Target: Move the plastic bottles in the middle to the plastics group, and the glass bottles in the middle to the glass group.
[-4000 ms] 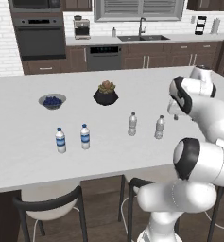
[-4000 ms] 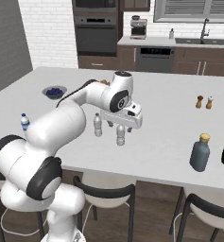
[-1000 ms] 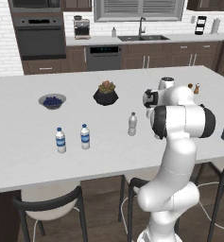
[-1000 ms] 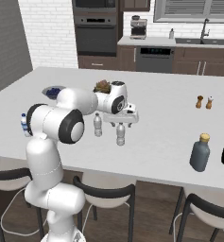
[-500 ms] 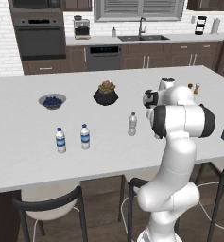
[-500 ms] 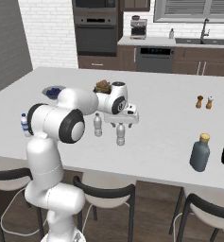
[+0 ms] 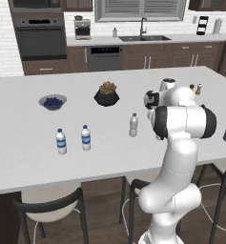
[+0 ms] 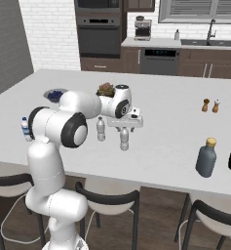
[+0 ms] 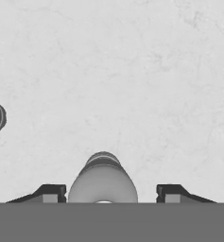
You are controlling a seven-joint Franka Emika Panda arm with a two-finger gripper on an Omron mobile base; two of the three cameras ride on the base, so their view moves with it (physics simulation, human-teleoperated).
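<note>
A home kitchen: built-in wall oven [image 7: 39,40], sink with tap [image 7: 144,34] at twelve o'clock, dark cabinets [image 7: 176,60], white brick wall [image 8: 51,34].

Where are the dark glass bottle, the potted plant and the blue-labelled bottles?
dark glass bottle [image 8: 205,158], right base view, on its body.
potted plant [image 7: 107,97], left base view, on its pot.
blue-labelled bottles [image 7: 86,139], left base view, on one label.
</note>
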